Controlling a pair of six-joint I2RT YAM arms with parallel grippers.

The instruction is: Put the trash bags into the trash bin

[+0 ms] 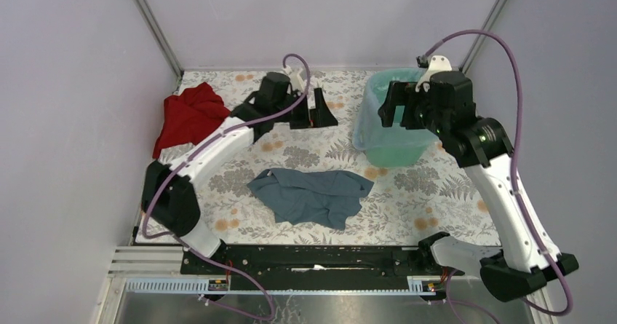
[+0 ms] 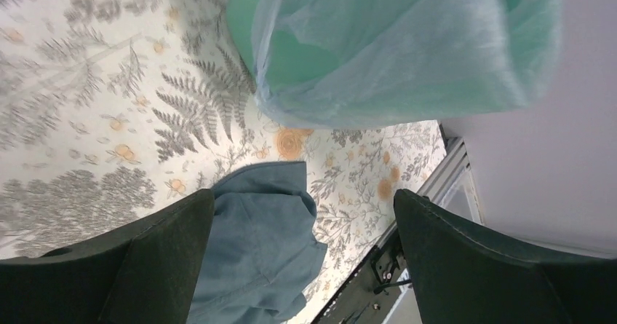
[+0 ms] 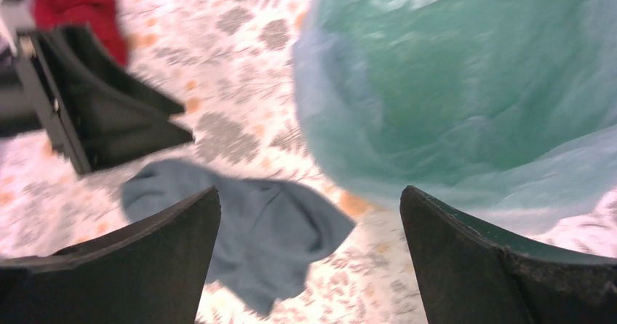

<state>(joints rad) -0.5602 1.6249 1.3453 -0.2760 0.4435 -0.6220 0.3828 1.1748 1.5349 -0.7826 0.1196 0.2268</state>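
The mint-green trash bin stands at the back right of the table. The translucent pale-blue trash bag is draped over its rim and hangs down its sides. My right gripper is open and empty, above the bin's near-left rim. My left gripper is open and empty, left of the bin and apart from it. In the left wrist view the bag covers the bin, beyond the open left gripper. In the right wrist view the bag wraps the bin, past the open right gripper.
A grey-blue cloth lies crumpled at the middle front of the floral tablecloth; it also shows in the left wrist view and the right wrist view. A red cloth lies at the back left. Walls enclose the table on three sides.
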